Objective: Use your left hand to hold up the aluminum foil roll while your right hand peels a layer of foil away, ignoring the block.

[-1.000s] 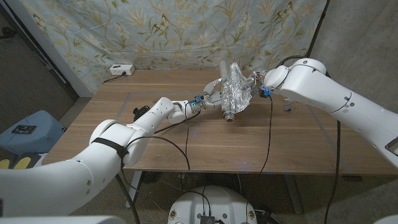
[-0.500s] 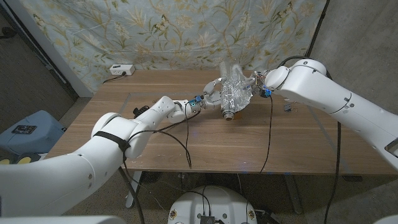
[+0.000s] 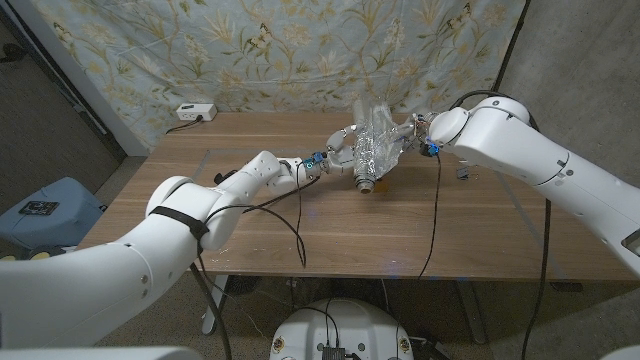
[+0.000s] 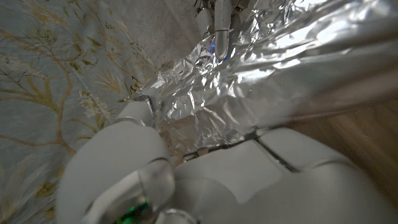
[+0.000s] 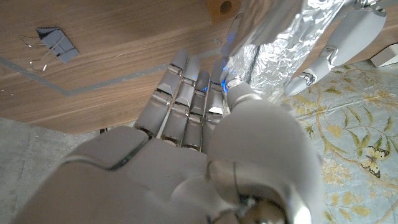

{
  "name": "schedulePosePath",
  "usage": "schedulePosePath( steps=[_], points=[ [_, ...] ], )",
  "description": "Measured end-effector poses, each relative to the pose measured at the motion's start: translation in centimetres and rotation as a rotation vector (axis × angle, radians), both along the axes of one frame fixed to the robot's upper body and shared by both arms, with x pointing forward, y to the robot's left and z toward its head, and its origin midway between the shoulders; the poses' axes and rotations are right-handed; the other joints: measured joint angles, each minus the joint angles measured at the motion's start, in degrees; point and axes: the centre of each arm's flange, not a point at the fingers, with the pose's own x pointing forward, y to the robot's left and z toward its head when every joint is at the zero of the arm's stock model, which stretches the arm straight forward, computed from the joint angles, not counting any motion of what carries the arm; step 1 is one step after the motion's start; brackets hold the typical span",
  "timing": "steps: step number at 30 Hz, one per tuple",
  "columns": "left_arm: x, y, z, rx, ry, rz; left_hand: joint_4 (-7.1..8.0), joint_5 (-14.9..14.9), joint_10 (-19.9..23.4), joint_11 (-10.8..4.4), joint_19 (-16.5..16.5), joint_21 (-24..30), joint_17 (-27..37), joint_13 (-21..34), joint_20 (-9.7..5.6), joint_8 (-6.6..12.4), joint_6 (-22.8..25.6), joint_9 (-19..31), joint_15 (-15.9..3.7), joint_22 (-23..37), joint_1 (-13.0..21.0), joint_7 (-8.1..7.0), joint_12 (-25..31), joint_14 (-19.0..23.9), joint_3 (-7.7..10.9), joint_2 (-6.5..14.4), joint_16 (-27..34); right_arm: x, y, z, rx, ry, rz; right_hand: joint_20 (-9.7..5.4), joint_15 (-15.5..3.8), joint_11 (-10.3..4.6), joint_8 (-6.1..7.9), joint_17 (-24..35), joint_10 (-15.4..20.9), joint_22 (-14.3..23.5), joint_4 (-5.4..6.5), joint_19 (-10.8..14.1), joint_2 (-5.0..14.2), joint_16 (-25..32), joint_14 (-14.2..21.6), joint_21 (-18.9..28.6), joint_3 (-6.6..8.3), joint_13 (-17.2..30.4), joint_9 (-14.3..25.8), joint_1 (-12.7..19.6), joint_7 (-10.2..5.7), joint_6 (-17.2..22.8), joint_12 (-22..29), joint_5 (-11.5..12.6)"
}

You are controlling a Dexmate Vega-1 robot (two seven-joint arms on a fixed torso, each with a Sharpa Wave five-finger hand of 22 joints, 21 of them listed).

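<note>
Left robot hand (image 3: 342,152) gripping foil roll (image 3: 371,160) steady, right robot hand (image 3: 408,132) pinching loose foil — best drawn outward slowly, tear-free.

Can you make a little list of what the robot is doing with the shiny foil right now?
Thing held: aluminum foil roll, lifted and tilted over the wooden table
Left hand: grips the roll
Right hand: fingers on the crinkled loose foil sheet
Also on table: black binder clip, white power strip
Behind: flowery curtain
</note>
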Motion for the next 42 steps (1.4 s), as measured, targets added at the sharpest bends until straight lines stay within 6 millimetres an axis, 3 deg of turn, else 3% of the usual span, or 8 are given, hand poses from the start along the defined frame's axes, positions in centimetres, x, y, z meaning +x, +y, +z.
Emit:
schedulePosePath(
  steps=[8, 22, 42],
  points=[
    [0.3, 0.2, 0.1, 0.017, -0.003, 0.021, 0.02, -0.4, -1.0, 0.04, -0.3, -0.2, 0.0, -0.3, 0.31, 0.0, -0.6, 0.0, -0.32, 0.0, -0.5, 0.0, -0.2, -0.3, -0.02, 0.0, -0.1, -0.1, -0.4, -0.1, 0.012, -0.011, -0.01, -0.31, -0.56, -1.32, 0.46, 0.2, 1.3, 0.0, -0.24, 0.3, -0.23, 0.2, 0.3, 0.0, 0.24, 0.0, 0.5, 0.2, 0.2, 0.2, 0.4, 0.0],
    [1.0, 0.5, 0.7, 0.034, -0.026, 0.066, 0.4, -0.6, -1.7, -0.67, -0.3, -0.4, 0.0, -0.5, 0.3, 0.22, -1.2, 0.0, 0.0, 0.0, -1.1, 0.08, -0.2, -0.6, -0.4, 0.0, -0.1, 0.2, -0.1, 0.2, 0.026, -0.03, -0.004, -1.43, -1.67, -1.98, 0.45, 0.1, 2.9, 0.0, -0.07, 1.4, -0.23, 0.4, 2.1, 0.9, 0.4, -0.3, 1.1, 0.2, 0.19, 0.2, 1.0, 0.0],
    [1.6, 0.3, 0.9, 0.032, -0.024, 0.11, 0.64, -1.1, -2.5, -0.67, -0.6, -0.4, 0.0, -1.1, -0.01, 0.45, -1.3, 0.0, 0.1, 0.0, -2.0, -0.1, -0.2, -1.1, -0.64, 0.5, -0.1, -0.5, -0.7, 0.8, 0.059, -0.074, 0.003, -1.34, -2.07, -2.35, 1.06, 0.5, 3.8, 0.2, -0.4, 2.1, -0.61, 0.7, 2.9, 1.4, 0.88, -0.5, 1.6, 1.1, 0.91, 1.1, 1.3, 0.0]
  ],
)
